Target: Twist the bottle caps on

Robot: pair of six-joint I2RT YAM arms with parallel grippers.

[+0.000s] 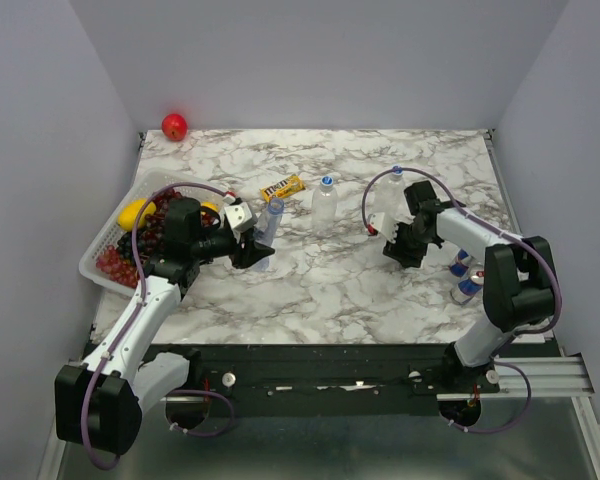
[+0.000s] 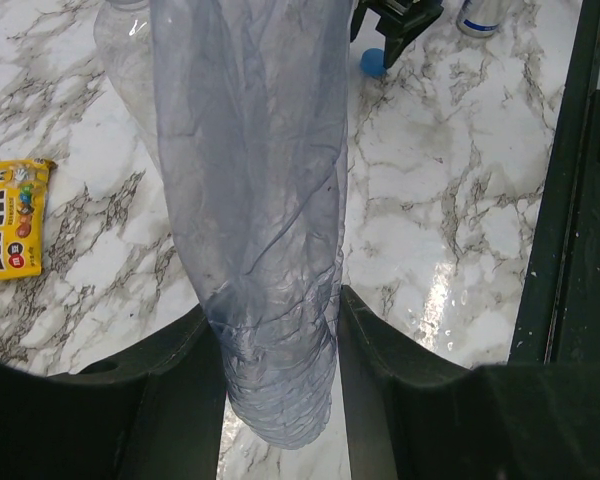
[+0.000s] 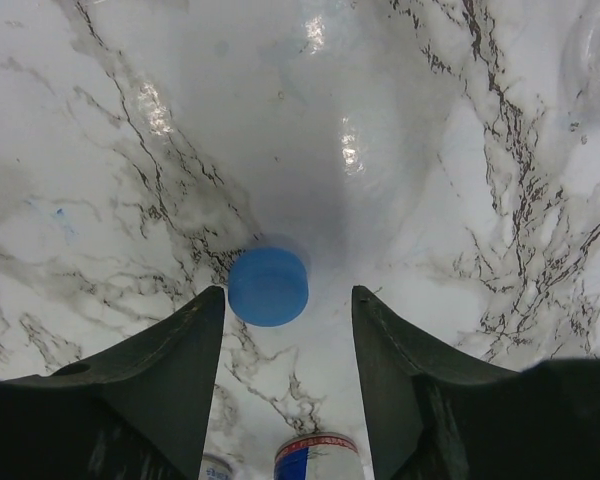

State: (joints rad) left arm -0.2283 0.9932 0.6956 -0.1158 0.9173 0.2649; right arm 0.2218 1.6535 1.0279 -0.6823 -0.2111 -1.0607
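My left gripper is shut on the slim blue-tinted bottle, gripping it near its base; from above, the bottle leans over the table with no cap on its neck. A loose blue bottle cap lies on the marble just ahead of my right gripper. That gripper is open, and the cap sits closer to its left finger. Two colourless bottles stand upright, one in the middle and one at the right, each with a blue cap on top.
A white basket of fruit stands at the left edge. A yellow candy packet lies behind the held bottle, and a red apple is in the far left corner. Two drink cans stand beside my right arm.
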